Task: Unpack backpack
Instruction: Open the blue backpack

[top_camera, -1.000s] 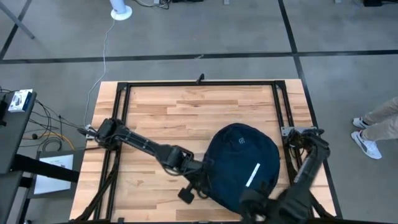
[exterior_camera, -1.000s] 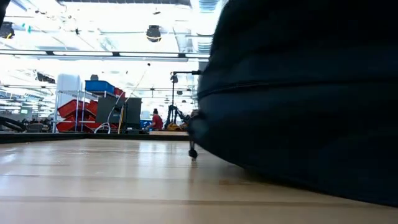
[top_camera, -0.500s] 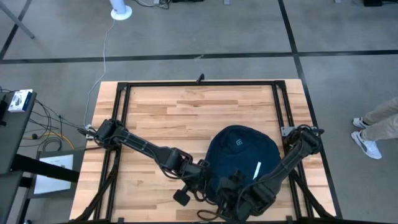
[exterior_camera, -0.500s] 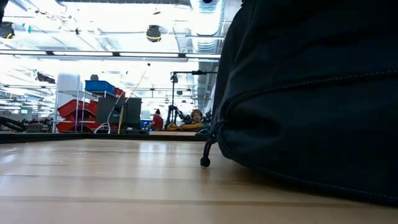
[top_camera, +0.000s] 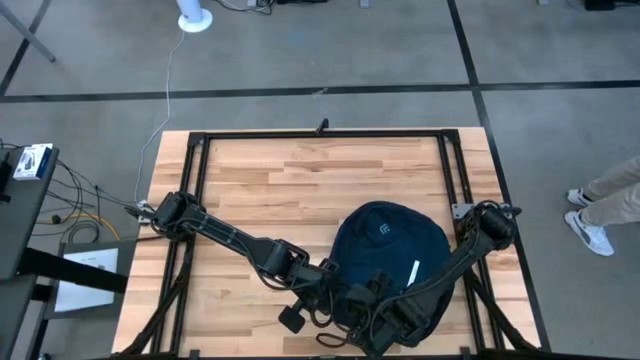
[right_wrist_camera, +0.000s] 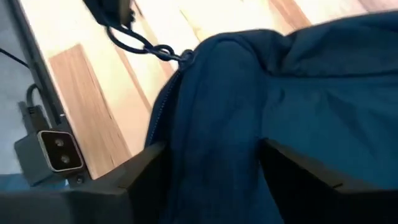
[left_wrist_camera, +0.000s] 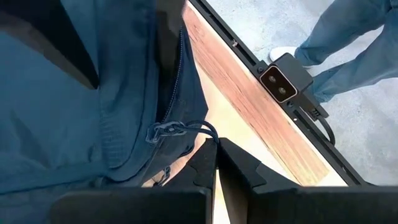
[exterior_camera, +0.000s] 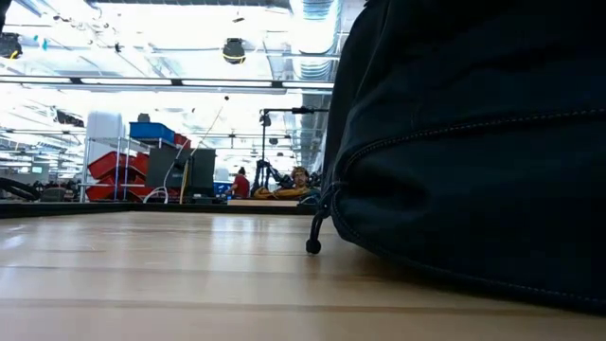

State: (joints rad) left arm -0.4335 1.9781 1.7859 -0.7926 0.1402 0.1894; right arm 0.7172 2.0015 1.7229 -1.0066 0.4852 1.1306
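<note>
— Backpack (top_camera: pixel 390 250): where does it lie?

— On the table (top_camera: pixel 260 190), toward the near right corner, its white stripe (top_camera: pixel 411 272) and small logo (top_camera: pixel 382 228) facing up. In the low view the backpack (exterior_camera: pixel 473 142) fills the right half, and a small zip pull (exterior_camera: pixel 312 246) hangs from it, just touching the wood.

— And the left gripper (top_camera: pixel 335 290)?

— At the backpack's left edge, close to the table's near edge. Its wrist view shows the two fingers (left_wrist_camera: pixel 239 168) close together, with only a thin slit between them, right next to a cord loop (left_wrist_camera: pixel 180 129) on the zipper (left_wrist_camera: pixel 177 74). Whether they pinch that cord cannot be told.

— The right gripper (top_camera: pixel 375 305)?

— Over the backpack's near end, beside the left one. Its fingers (right_wrist_camera: pixel 143 171) stand wide apart with navy fabric (right_wrist_camera: pixel 249 106) bulging between them; whether they press on it cannot be told.

— Anything else?

— A small camera (left_wrist_camera: pixel 281 84) is fixed at the table's edge, and a person's legs (top_camera: pixel 610 195) show on the floor to the right.
</note>
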